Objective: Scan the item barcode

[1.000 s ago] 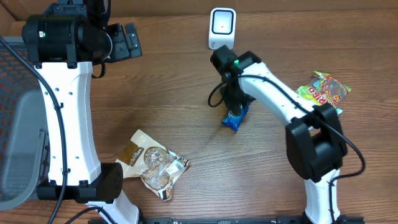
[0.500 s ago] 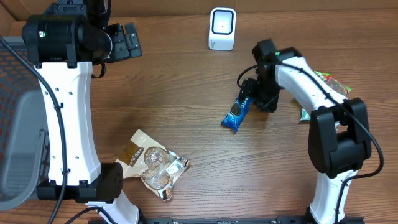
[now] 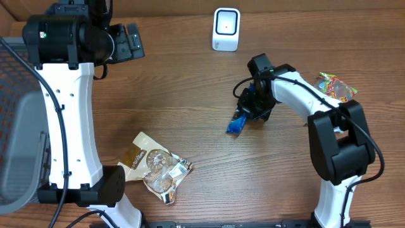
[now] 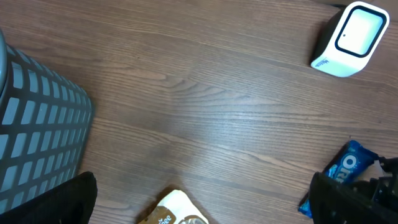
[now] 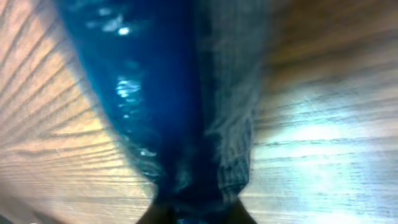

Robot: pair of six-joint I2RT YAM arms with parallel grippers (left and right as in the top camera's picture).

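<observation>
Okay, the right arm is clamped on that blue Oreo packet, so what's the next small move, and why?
Probably opening the jaws to let go of the packet. The right gripper has its jaws shut on one end of the Oreo packet, whose other end still seems to lie on the table. The white scanner stands farther back, so the packet likely needs a better grip before it is carried there.

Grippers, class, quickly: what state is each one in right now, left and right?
Left gripper: open, holding nothing.
Right gripper: closed on the blue Oreo packet.
</observation>
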